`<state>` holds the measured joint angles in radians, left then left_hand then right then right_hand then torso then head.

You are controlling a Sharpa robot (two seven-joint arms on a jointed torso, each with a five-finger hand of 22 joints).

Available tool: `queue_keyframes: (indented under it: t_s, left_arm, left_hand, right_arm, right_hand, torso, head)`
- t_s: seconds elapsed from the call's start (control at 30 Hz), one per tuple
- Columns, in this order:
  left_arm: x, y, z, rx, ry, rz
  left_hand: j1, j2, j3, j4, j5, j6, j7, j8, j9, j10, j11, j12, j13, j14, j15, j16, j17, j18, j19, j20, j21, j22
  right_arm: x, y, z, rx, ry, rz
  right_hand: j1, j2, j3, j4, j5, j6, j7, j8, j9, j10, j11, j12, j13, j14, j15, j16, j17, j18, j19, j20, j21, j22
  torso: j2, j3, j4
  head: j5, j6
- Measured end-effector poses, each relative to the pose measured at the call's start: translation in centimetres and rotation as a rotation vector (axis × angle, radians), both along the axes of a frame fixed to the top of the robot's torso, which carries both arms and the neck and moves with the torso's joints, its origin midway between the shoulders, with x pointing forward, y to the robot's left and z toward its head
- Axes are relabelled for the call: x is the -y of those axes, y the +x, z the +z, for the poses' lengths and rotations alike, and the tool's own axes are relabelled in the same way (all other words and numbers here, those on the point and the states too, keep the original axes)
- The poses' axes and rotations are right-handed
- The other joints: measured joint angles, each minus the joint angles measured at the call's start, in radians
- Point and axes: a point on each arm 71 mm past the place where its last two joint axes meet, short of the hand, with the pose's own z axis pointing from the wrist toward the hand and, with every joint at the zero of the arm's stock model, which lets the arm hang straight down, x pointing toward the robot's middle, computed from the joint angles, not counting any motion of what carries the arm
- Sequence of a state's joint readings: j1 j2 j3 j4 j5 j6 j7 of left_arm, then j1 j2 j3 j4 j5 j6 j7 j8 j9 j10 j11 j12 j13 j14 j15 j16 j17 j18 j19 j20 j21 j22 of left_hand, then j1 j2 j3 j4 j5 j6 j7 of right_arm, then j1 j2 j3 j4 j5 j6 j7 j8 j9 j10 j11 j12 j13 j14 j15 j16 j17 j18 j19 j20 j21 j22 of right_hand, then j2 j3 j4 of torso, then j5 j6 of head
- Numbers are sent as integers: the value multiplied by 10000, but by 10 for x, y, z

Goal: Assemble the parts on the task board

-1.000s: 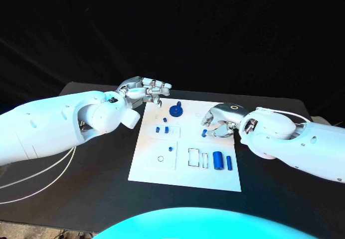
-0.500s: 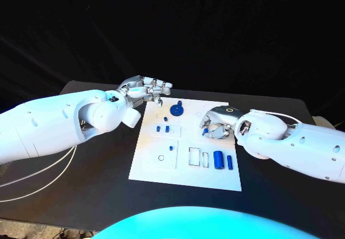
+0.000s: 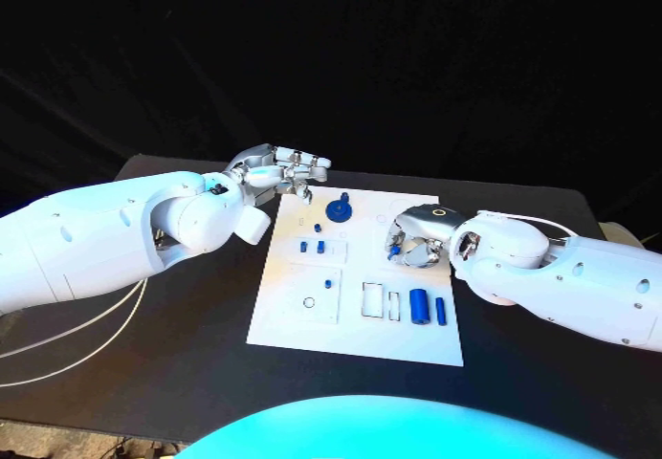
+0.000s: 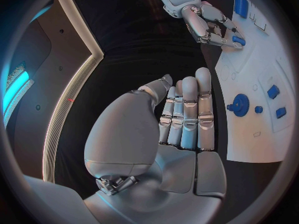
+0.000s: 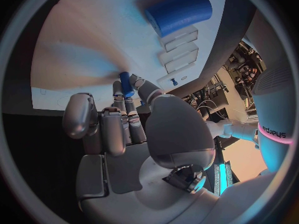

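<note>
A: Where is the right robot hand [image 3: 418, 239]?
B: Over the right edge of the task board [image 3: 290, 316], fingers curled down. It pinches a small blue peg [image 5: 126, 84] between thumb and fingertips; the right wrist view shows the peg held at the fingertips just above the white surface.

A: And the left robot hand [image 3: 280, 170]?
B: At the board's far left corner, holding nothing. In the left wrist view its fingers [image 4: 189, 112] lie straight and close together, with the thumb alongside, so it is narrow but not clenched.

A: Which parts lie near that hand?
B: Just beside it, toward the right robot hand, stands a blue gear with a knob [image 3: 341, 209]. A little nearer the robot sit a tiny blue piece [image 3: 316, 229] and a pair of short blue blocks [image 3: 312, 248].

A: And near the right robot hand?
B: Nearer the robot than its fingers lie a thick blue cylinder [image 3: 418, 307] and a thin blue rod [image 3: 440, 312], side by side. Beside them, toward the left robot hand, are white rectangular slots [image 3: 372, 301], and further on a small blue stud [image 3: 327, 285].

A: What carries it all?
B: The black table [image 3: 180, 354].
</note>
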<state>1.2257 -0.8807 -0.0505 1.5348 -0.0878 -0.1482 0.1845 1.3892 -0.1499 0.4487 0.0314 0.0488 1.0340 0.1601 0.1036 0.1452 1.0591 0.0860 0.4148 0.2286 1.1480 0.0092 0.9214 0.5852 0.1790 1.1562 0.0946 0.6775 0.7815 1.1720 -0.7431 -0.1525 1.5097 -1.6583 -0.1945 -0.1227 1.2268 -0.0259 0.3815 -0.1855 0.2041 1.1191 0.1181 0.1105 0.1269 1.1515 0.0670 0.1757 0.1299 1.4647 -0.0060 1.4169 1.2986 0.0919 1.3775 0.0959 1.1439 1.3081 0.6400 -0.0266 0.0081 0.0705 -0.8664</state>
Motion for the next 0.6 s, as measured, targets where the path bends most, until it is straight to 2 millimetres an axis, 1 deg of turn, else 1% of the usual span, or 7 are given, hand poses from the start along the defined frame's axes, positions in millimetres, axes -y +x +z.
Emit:
queue_keyframes:
  t_s: [0.03,0.1,0.13,0.2,0.3,0.43,0.6]
  left_arm:
    - [0,0,0,-1,1,0]
    - [0,0,0,-2,2,1]
    - [0,0,0,-3,2,1]
    - [0,0,0,-4,4,4]
    - [0,0,0,-7,7,8]
    - [-1,0,0,-9,11,14]
    - [-2,1,0,-11,23,40]
  left_hand:
    - [0,0,0,0,0,0,0,0,0,0,0,0,0,0,0,0,0,-2,0,0,0,0]
    - [0,0,0,0,0,0,0,0,0,0,0,0,0,0,0,0,0,-1,0,0,0,0]
    - [0,0,0,0,0,0,0,0,0,0,0,0,0,0,0,0,0,0,0,0,0,0]
    - [0,0,0,0,0,0,0,0,0,0,0,0,0,0,0,-31,-22,-1,0,0,-41,-3]
    - [0,0,0,0,0,0,0,0,1,0,0,0,0,0,0,-41,-30,-1,0,0,-58,-9]
    - [0,0,0,0,0,0,0,0,1,0,0,0,0,0,0,-41,-30,-1,0,0,-58,-9]
    - [0,0,0,0,0,0,0,0,2,0,0,0,0,0,0,-41,-30,-1,0,0,-58,-9]
  right_arm:
    - [0,0,0,3,-2,2]
    - [0,0,0,12,0,5]
    - [0,0,0,26,7,4]
    - [0,-1,1,50,22,2]
    - [1,-2,2,129,92,6]
    - [3,-7,6,280,235,19]
    - [2,-17,22,523,582,174]
  right_hand:
    - [9,44,53,24,-96,75,-8,35,20,42,-36,47,5,2,-42,0,11,0,27,-26,3,0]
    - [41,142,155,57,-302,200,-37,96,43,134,13,113,36,3,-71,0,42,0,54,-54,60,0]
    - [67,170,208,60,-394,232,-62,133,67,154,8,165,44,37,-106,27,52,0,89,-89,82,0]
    - [107,233,318,41,-550,314,-103,197,114,216,69,246,69,2,-141,51,83,1,124,-124,156,-1]
    - [107,232,415,-10,-575,378,-106,275,225,218,70,282,142,24,-162,51,96,0,150,-150,168,-1]
    - [107,232,453,-47,-593,379,-105,288,282,219,71,283,189,37,-176,51,96,0,158,-158,211,-2]
    - [125,214,481,-76,-597,379,-105,290,315,236,88,284,189,37,-176,50,95,0,158,-158,234,-2]
  torso:
    - [0,0,0]
    - [0,0,1]
    - [0,0,1]
    - [1,-1,2]
    - [0,-1,4]
    - [-1,-1,4]
    - [-8,0,3]
  head:
    - [-1,-6]
    - [-5,-13]
    - [-6,-19]
    - [-6,-29]
    - [2,-35]
    - [21,-36]
    - [88,-17]
